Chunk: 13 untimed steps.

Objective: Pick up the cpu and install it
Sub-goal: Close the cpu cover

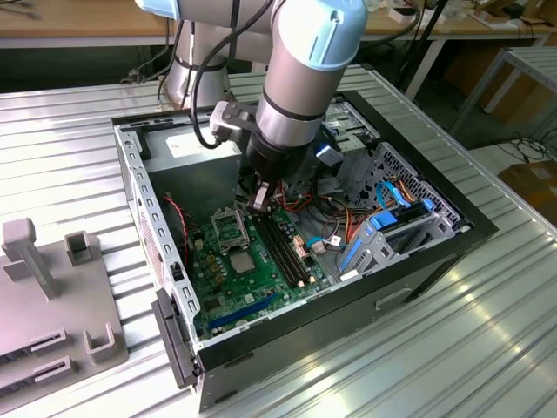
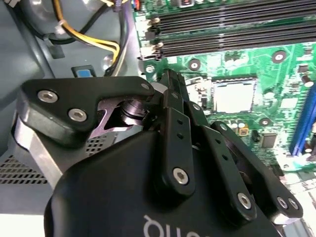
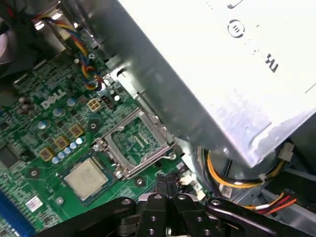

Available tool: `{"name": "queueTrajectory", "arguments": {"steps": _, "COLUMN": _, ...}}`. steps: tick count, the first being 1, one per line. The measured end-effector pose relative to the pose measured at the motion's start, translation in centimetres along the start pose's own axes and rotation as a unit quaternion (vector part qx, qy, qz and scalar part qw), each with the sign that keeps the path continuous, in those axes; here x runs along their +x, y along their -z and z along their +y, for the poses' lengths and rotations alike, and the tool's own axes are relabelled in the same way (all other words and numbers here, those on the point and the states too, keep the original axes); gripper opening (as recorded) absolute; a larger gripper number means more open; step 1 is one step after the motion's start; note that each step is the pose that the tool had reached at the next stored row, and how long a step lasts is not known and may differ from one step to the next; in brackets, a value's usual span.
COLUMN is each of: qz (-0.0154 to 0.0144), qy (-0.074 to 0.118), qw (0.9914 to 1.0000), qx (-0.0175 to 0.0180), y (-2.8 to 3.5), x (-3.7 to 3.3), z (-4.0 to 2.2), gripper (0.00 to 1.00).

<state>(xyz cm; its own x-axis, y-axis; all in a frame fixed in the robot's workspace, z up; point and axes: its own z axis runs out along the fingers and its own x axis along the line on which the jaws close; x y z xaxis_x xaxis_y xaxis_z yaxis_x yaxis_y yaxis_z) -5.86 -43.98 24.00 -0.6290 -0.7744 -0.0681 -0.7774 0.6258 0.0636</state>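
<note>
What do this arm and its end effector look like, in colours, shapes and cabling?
The arm is a stack of silver-grey cylinders with pale blue caps at the joints; a black cable runs down it to a grey wrist box. The end effector is matte black, built of flat linkage bars with silver screw heads, and has pale lettering on its body.

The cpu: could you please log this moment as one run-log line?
cpu: flat in socket beside open retention frame | hand: shut, empty, over motherboard near socket | install: not yet done
</note>
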Motion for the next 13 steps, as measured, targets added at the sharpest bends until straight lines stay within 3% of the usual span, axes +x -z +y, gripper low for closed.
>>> {"name": "queueTrajectory", "arguments": {"steps": 4, "qz": 0.0010, "qy": 0.026, "qw": 0.99966, "qx": -0.0032, "y": -0.14, "x": -0.11, "z": -0.03, "gripper": 0.11}}
{"name": "queueTrajectory", "arguments": {"steps": 9, "qz": 0.0008, "qy": 0.033, "qw": 0.99944, "qx": -0.0048, "y": -0.39, "x": -0.94, "z": -0.54, "gripper": 0.11}}
{"name": "queueTrajectory", "arguments": {"steps": 11, "qz": 0.0002, "qy": 0.051, "qw": 0.99865, "qx": -0.0076, "y": -0.55, "x": -1.00, "z": -0.50, "gripper": 0.11}}
{"name": "queueTrajectory", "arguments": {"steps": 13, "qz": 0.0000, "qy": 0.056, "qw": 0.99839, "qx": -0.0083, "y": -0.67, "x": -1.14, "z": -0.46, "gripper": 0.11}}
